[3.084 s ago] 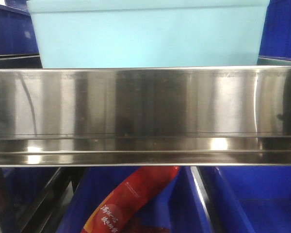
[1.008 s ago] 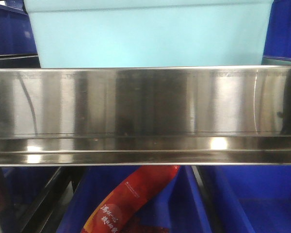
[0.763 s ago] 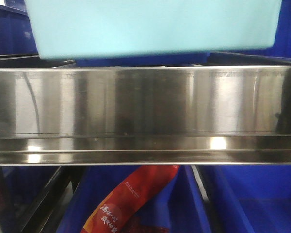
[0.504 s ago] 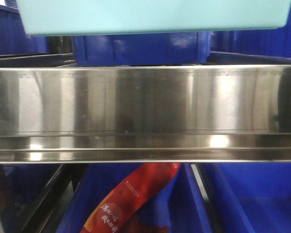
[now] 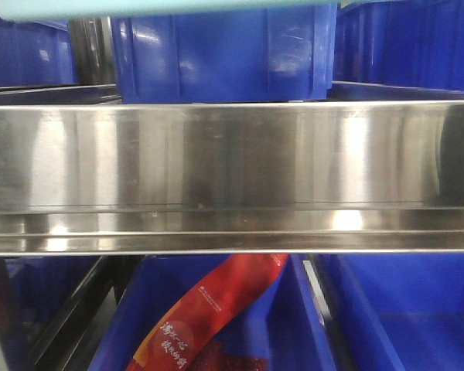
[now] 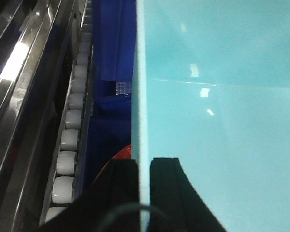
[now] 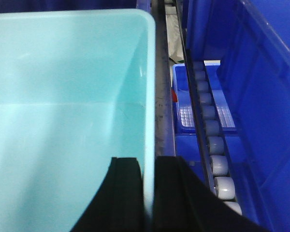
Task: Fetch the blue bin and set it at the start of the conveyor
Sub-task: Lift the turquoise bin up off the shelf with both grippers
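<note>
Pickup looks done: bin (image 7: pixel 63 96) hangs above shelf rail (image 5: pixel 232 162), w/ only its base edge showing at top of front view. L gripper (image 6: pixel 144 166) & R gripper (image 7: pixel 149 166) each pinch a side wall. Left to do: carry to conveyor (not in view) & set down.

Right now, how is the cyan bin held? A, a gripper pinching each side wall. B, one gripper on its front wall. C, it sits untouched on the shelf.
A: the left gripper straddles one wall of the cyan bin and the right gripper straddles the opposite wall, each with one finger inside and one outside.
</note>
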